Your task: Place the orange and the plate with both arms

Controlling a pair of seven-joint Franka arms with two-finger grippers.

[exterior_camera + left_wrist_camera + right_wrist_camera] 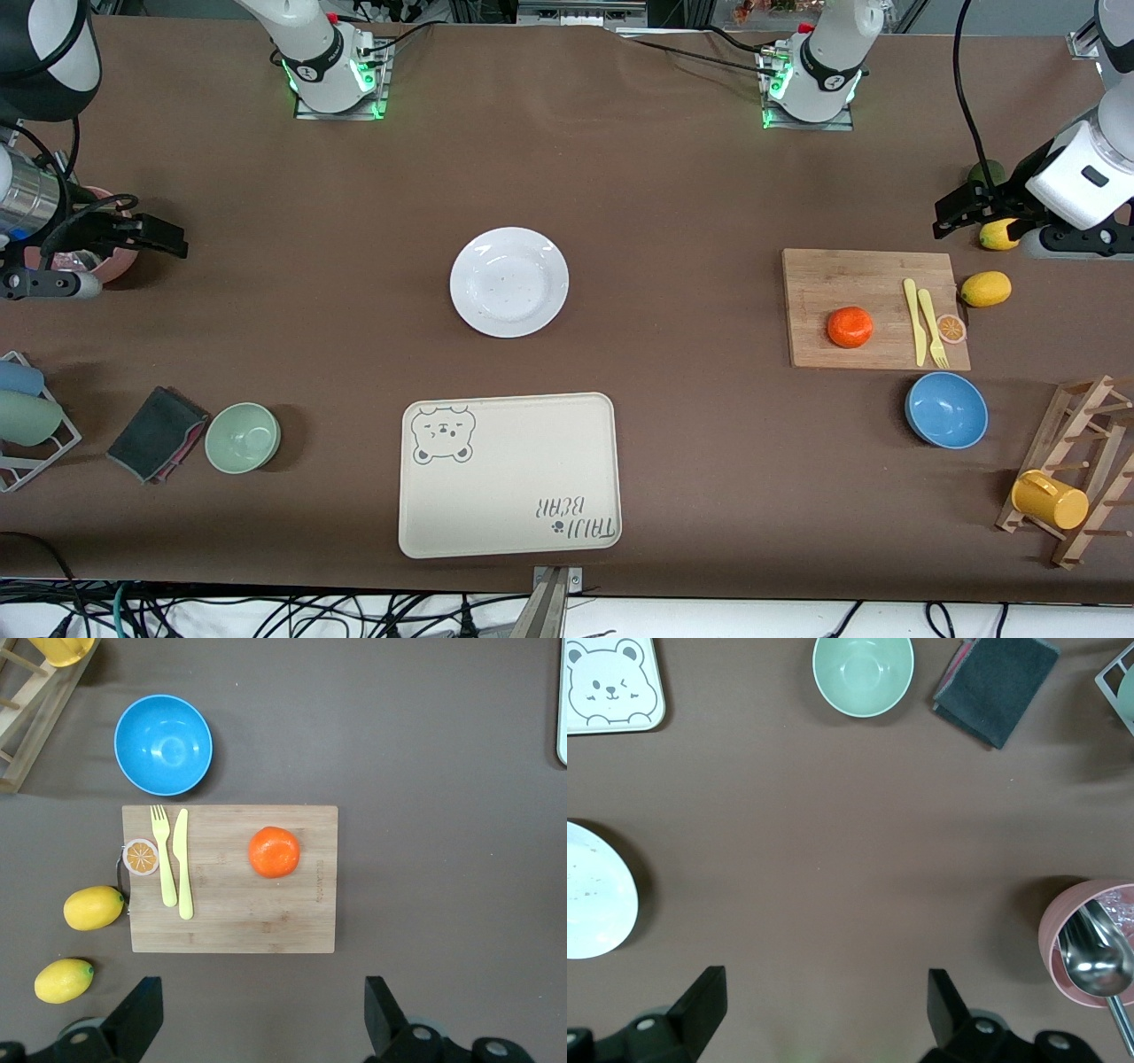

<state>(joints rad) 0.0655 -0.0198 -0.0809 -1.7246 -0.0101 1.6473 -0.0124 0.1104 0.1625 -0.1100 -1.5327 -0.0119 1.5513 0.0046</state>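
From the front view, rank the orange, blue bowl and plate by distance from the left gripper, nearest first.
Left gripper hangs open at its end of the table.
1. Orange, on the cutting board.
2. Blue bowl, nearer the camera than that board.
3. Plate, mid-table.

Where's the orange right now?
The orange sits on the wooden cutting board toward the left arm's end, beside the yellow knife and fork.

front: table seen from high across, facing bases | left wrist: cutting board (232,879) viewed straight down | right wrist: plate (594,890) edge shared with front
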